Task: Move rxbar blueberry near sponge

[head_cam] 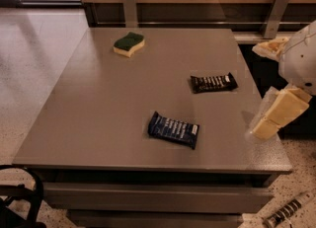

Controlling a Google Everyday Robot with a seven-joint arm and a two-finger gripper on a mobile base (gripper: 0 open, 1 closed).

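The rxbar blueberry (173,129), a dark blue wrapper with white lettering, lies flat on the grey table (108,103) near its front middle. The sponge (129,43), green on top over yellow foam, sits at the table's far left. My gripper (272,83) is at the right edge of the view, over the table's right edge, right of the blue bar and well apart from it. Its two pale fingers (279,113) stand apart, with nothing between them.
A black-wrapped bar (213,82) lies on the right half of the table, between the blue bar and my gripper. A wooden wall with metal brackets (130,6) runs behind the table. A dark wheeled frame (19,202) is at the lower left on the floor.
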